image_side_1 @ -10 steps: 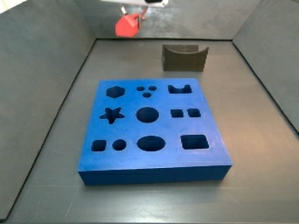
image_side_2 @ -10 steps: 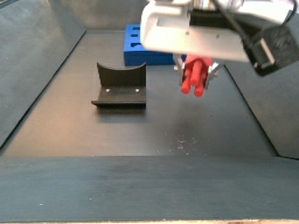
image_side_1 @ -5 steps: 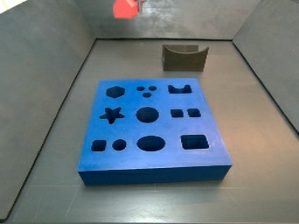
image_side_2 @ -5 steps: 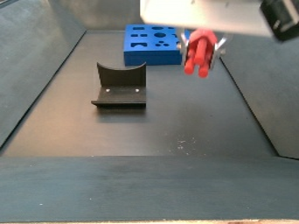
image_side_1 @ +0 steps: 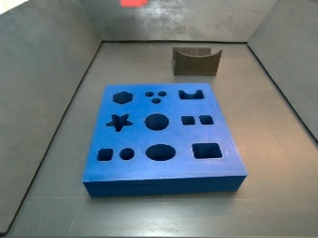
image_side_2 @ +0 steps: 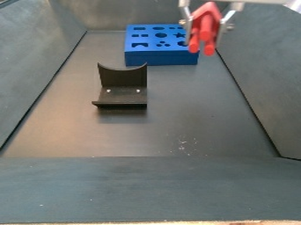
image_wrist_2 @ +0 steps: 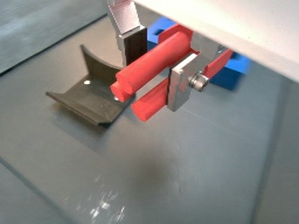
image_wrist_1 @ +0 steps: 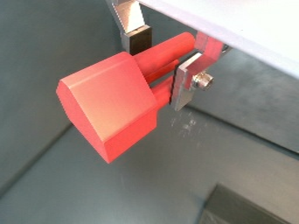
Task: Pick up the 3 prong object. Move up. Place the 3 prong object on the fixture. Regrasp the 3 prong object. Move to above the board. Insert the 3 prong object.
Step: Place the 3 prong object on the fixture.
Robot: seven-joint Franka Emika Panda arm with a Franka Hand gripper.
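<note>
One red piece, the 3 prong object [image_wrist_2: 156, 72], hangs clamped between the gripper's [image_wrist_2: 153, 68] silver fingers [image_wrist_2: 184, 84], well above the floor and higher than half a second ago. In a side view it shows only at the upper edge [image_side_1: 132, 3], beyond the board [image_side_1: 162, 130]. The fixture [image_side_2: 119, 87] stands bare, farther from that camera than the board, unmoved.

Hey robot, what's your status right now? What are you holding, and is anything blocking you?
Gripper high above the floor, shut on the 3 prong object. Fixture empty, board holes all open. Nothing in the way.
</note>
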